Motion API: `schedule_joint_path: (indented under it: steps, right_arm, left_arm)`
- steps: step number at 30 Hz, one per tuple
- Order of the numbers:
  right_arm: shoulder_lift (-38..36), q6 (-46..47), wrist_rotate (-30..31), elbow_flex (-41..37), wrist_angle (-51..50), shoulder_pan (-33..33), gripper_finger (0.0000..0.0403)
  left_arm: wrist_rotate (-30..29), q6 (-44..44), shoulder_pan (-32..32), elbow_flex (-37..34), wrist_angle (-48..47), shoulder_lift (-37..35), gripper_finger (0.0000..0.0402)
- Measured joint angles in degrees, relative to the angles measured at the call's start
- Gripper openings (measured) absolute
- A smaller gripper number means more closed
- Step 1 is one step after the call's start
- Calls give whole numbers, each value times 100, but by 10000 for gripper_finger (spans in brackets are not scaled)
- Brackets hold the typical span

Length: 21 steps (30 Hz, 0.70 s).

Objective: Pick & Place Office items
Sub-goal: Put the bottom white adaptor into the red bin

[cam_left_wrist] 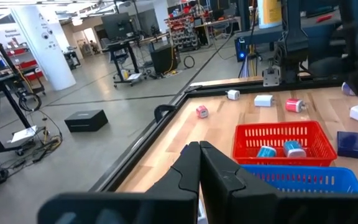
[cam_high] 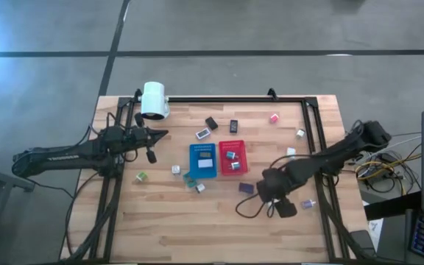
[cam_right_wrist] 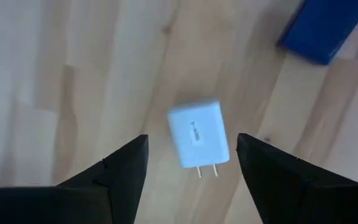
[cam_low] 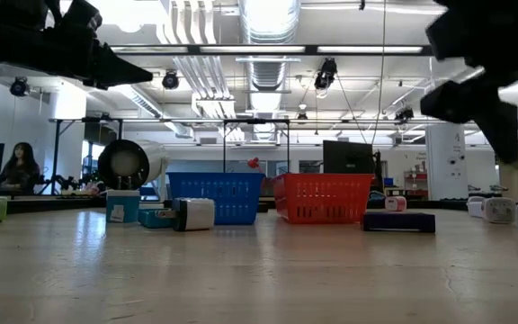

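A: Right gripper [cam_right_wrist: 191, 168]?
B: Fingers spread wide, nothing between them. A white charger block [cam_right_wrist: 198, 140] with two prongs lies on the wood in the gap below, touching neither finger. A dark blue block [cam_right_wrist: 325, 30] sits at the upper right of that wrist frame.
A: Where in the overhead?
B: Lower right of centre, right gripper [cam_high: 271, 193] just right of the dark blue block [cam_high: 246, 188], below the red tray [cam_high: 233, 166].
A: Left?
B: Left gripper [cam_left_wrist: 199, 163] pressed together, holding nothing, hovering left of centre in the overhead [cam_high: 160, 135], near the white lamp head [cam_high: 154, 100].
A: Items?
B: Two teal-white pieces in the red tray [cam_left_wrist: 241, 148], one white and one brownish piece in the blue tray [cam_high: 195, 151]. The rest are scattered: pink one [cam_high: 274, 117] upper right, two black ones [cam_high: 233, 126] above the trays, green one [cam_high: 141, 177] lower left.
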Motion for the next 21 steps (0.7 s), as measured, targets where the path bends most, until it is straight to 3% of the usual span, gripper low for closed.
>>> schedule_joint_path:
  steps: [12, 21]
  right_arm:
    - [1229, -158, 87, 0, 167, 224, 286]
    - [1313, -265, 302, 0, 235, 265, 254]
  left_arm:
    - [2, 0, 4, 0, 32, 2, 11]
    - [2, 0, 4, 0, 33, 2, 11]
